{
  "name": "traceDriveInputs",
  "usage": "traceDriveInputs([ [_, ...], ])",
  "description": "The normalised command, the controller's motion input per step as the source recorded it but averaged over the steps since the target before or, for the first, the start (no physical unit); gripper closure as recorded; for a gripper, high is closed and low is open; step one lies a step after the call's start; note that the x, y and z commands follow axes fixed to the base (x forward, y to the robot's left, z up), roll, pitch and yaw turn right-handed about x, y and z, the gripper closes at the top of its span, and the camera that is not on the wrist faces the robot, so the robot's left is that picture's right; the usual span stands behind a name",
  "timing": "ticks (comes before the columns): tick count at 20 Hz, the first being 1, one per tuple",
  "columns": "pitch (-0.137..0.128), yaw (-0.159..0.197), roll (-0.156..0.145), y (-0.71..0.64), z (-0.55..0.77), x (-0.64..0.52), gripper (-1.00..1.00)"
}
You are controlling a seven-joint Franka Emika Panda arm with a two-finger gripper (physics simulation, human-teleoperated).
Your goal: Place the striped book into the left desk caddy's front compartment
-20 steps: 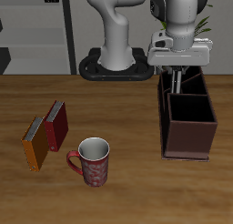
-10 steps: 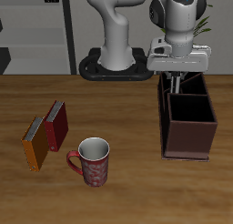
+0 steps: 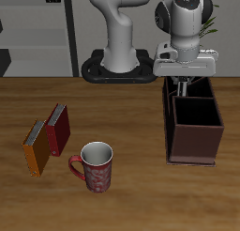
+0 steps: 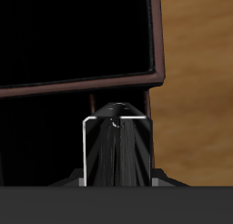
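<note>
My gripper is shut with nothing in it. It hangs over the far section of the dark maroon-brown left desk caddy, the compartment with the taller slanted walls. The gripper's fingers reach down between those walls. The caddy's lower square section lies nearer the table's front edge and looks empty. In the wrist view the caddy's brown wall frames a dark interior beneath the fingers.
A red book and an orange book lean together on the far side of the table from the caddy. A red patterned mug stands near the front edge. The robot's base is at the back.
My gripper has come down a little toward the caddy with nothing in it. The books and the mug have not moved.
</note>
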Motion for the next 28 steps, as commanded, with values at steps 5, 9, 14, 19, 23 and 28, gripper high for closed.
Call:
traceDriveInputs([
  [5, 0.003, 0.001, -0.028, -0.12, -0.06, 0.11, 1.0],
  [9, 0.008, -0.006, -0.008, -0.04, -0.06, 0.07, 1.0],
  [14, 0.028, 0.022, 0.016, 0.11, -0.19, 0.02, 1.0],
  [19, 0.035, 0.011, 0.014, 0.06, -0.18, 0.05, 1.0],
  [23, 0.041, -0.016, -0.005, -0.03, -0.1, 0.05, 1.0],
  [28, 0.005, -0.014, -0.024, -0.1, 0.03, 0.0, -1.0],
])
